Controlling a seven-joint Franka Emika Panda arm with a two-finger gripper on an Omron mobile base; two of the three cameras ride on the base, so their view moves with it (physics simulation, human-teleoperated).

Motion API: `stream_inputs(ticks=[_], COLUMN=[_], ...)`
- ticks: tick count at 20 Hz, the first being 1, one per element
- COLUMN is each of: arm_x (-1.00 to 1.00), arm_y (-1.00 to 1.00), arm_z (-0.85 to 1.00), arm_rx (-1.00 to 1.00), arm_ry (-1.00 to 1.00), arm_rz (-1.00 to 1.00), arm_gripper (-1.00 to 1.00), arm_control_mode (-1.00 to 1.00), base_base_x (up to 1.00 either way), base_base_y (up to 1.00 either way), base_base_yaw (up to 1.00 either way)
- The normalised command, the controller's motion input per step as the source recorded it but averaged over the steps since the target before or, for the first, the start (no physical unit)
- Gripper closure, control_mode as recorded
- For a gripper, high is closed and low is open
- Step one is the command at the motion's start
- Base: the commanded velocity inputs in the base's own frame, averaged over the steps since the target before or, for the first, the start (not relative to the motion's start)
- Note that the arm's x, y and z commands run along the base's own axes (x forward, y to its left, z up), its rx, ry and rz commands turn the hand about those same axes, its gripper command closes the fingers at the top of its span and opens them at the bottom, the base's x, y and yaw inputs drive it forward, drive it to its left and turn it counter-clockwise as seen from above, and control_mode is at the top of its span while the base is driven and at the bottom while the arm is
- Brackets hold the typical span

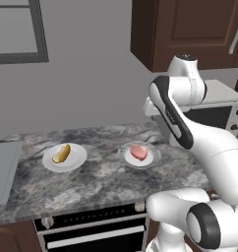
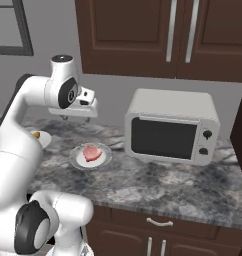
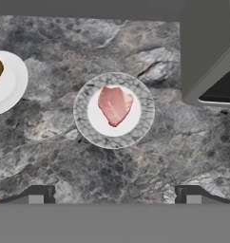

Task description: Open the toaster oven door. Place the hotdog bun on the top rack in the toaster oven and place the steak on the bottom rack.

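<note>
Progress: nothing done yet, by my reckoning; door shut, both foods on their plates.
Left to do: open the door, bun to the top rack, steak to the bottom rack.
Oven [image 2: 170, 131]: light grey box on the desk [image 2: 158, 185], at the right end, against the wall; two knobs on its right face.
Door [image 2: 164, 138]: closed flat against the front, dark glass, grey frame; racks hidden behind it.
Steak [image 3: 114, 105]: pinkish-red slab with a paler edge, lying flat on a patterned plate [image 3: 84, 124], between the oven and the bun.
Bun [image 1: 61, 154]: golden-yellow, elongated, on a plain white plate [image 1: 77, 158], well to the left of the steak.
My fingers [image 3: 114, 193]: spread wide apart, holding nothing, two dark tips showing in the hand view.
My position: hanging above the desk, looking down, steak plate almost straight below me, oven corner off to one side.
Next, as I judge it: swing across to the door's upper edge and pull it down on its bottom hinge.
</note>
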Motion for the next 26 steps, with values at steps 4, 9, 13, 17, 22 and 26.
stream_inputs(ticks=[4,9,13,17,22,26], arm_x=[-0.15,-0.07,-0.11,-0.09,-0.14,-0.09], arm_y=[-0.13,-0.20,-0.20,-0.18,-0.23,-0.30], arm_z=[0.00,0.09,0.18,0.17,0.11,0.02], arm_rx=[0.04,0.07,0.12,0.13,0.15,0.13], arm_ry=[-0.09,-0.01,0.01,0.01,0.00,0.00], arm_rz=[-0.07,-0.08,-0.34,-0.41,-0.28,-0.25], arm_gripper=[-1.00,-1.00,-1.00,-1.00,-1.00,-1.00], arm_control_mode=[-1.00,-1.00,-1.00,-1.00,-1.00,-1.00], base_base_x=[0.00,0.00,0.00,0.00,0.00,0.00], base_base_y=[0.00,0.00,0.00,0.00,0.00,0.00], base_base_yaw=[0.00,0.00,0.00,0.00,0.00,0.00])
